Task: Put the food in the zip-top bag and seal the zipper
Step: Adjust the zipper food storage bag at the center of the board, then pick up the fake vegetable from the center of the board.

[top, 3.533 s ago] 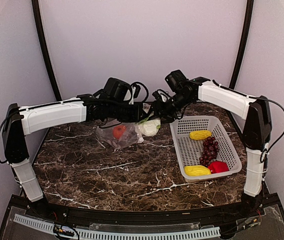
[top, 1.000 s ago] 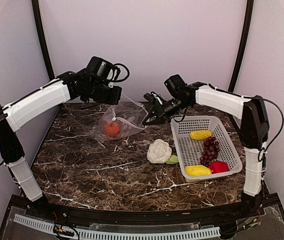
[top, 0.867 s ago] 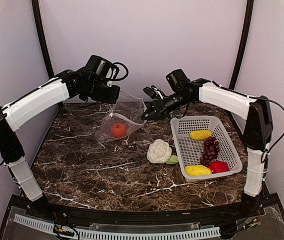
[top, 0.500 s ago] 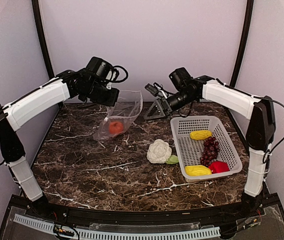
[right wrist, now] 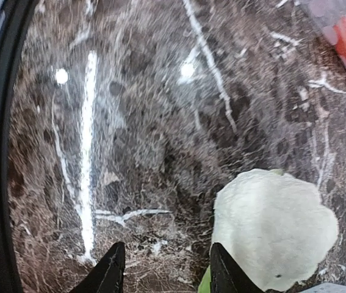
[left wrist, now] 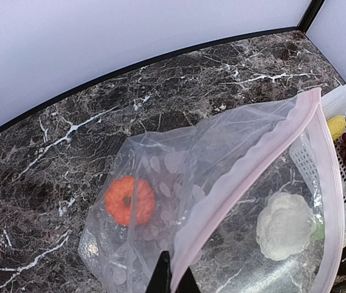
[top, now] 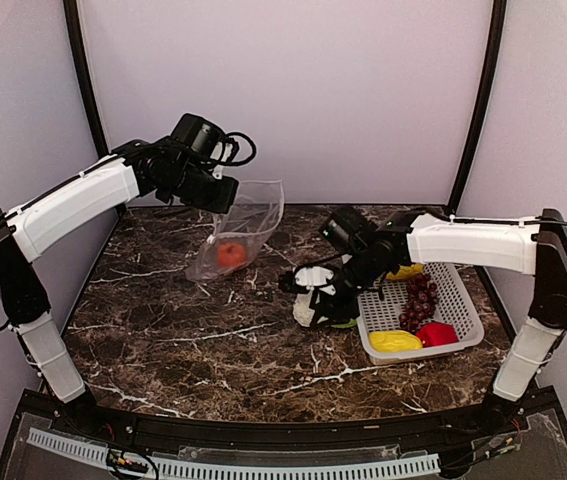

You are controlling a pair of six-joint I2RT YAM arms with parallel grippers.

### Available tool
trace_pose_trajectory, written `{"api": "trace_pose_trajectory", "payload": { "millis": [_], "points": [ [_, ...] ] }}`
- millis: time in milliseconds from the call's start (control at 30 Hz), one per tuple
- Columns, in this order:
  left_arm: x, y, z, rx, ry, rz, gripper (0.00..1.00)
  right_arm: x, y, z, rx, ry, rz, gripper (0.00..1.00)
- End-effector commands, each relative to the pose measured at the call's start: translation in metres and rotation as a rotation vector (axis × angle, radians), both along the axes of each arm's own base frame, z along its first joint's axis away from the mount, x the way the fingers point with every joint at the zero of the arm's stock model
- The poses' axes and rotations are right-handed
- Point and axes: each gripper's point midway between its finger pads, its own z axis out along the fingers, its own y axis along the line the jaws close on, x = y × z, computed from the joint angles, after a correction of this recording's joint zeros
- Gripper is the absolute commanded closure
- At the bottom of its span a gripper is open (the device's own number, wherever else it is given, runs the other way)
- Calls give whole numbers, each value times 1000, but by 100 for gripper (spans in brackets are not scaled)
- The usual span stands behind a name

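Observation:
The clear zip-top bag [top: 246, 222] hangs from my left gripper [top: 219, 196], which is shut on the pinkish zipper [left wrist: 253, 163] at the mouth edge. The orange pumpkin [top: 230, 254] lies inside the bag and also shows in the left wrist view [left wrist: 130, 200]. My right gripper [top: 315, 290] is open, low over the table at the white cauliflower [top: 306, 312]. In the right wrist view the cauliflower [right wrist: 276, 226] lies just right of the right finger [right wrist: 224, 271], not between the fingers. The grapes [top: 420, 298], red pepper [top: 435, 334] and two yellow pieces [top: 394, 341] [top: 404, 270] are in the basket.
The white perforated basket [top: 466, 305] stands at the right of the marble table [top: 193, 330], close beside the cauliflower and my right arm. The back wall is just behind the bag.
My right gripper has left the bag's mouth and come forward and down to the cauliflower on the table. The bag now hangs from my left gripper alone, which has moved up and to the left.

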Motion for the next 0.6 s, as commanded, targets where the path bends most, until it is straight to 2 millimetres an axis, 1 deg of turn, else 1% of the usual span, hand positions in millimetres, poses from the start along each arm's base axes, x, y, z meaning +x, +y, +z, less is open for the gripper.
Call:
{"api": "trace_pose_trajectory", "payload": {
  "millis": [0, 100, 167, 267, 433, 500, 567],
  "points": [
    [-3, 7, 0, -24, 25, 6, 99, 21, -3, -13, -118, -365, 40, 55],
    [-4, 7, 0, -39, 27, 4, 99, 21, -4, -23, -159, -447, 29, 59],
    [-5, 8, 0, -44, 26, 5, 99, 20, -4, -31, -179, -498, 31, 58],
    [-5, 8, -1, -49, 27, 8, 99, 25, -8, -44, -219, -564, 17, 50],
    [-4, 7, -5, -60, 32, 6, 99, 44, -11, -51, -255, -669, -47, 34],
    [-4, 8, -7, -60, 36, 6, 99, 49, -12, -56, -271, -697, -57, 29],
    [-3, 8, -10, -60, 41, 6, 99, 52, -13, -64, -296, -704, -55, 26]
  ]
}}
